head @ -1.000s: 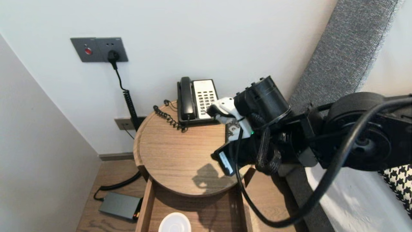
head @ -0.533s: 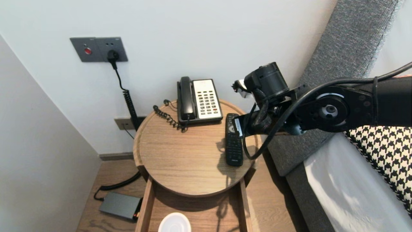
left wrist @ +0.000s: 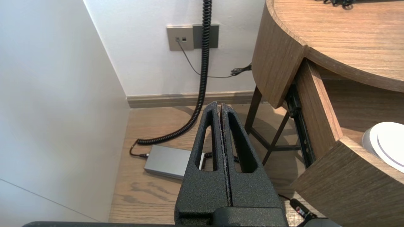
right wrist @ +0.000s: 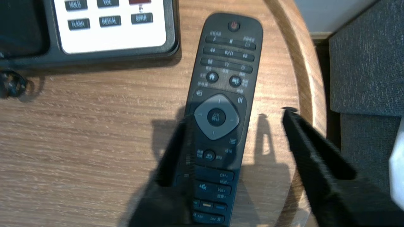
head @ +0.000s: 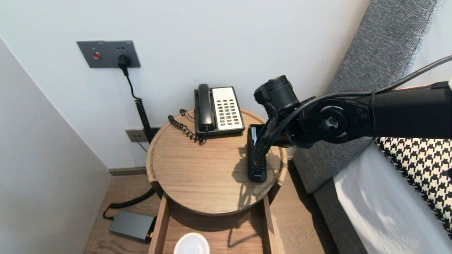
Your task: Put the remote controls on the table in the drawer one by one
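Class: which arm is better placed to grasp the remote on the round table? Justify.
Right: the right end effector hovers open over the remote; the left end effector hangs shut beside the table.

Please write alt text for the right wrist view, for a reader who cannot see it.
A black remote control lies buttons-up on a wooden table, with the open right gripper over it, one finger on each side. A telephone stands beside it.

The remote (right wrist: pixel 221 104) is matt black plastic. The table (head: pixel 197 169) is smooth, grained wood. The headboard (head: pixel 370 63), at the right, is coarse grey cloth. The left gripper (left wrist: pixel 220 105) looks grainy black.
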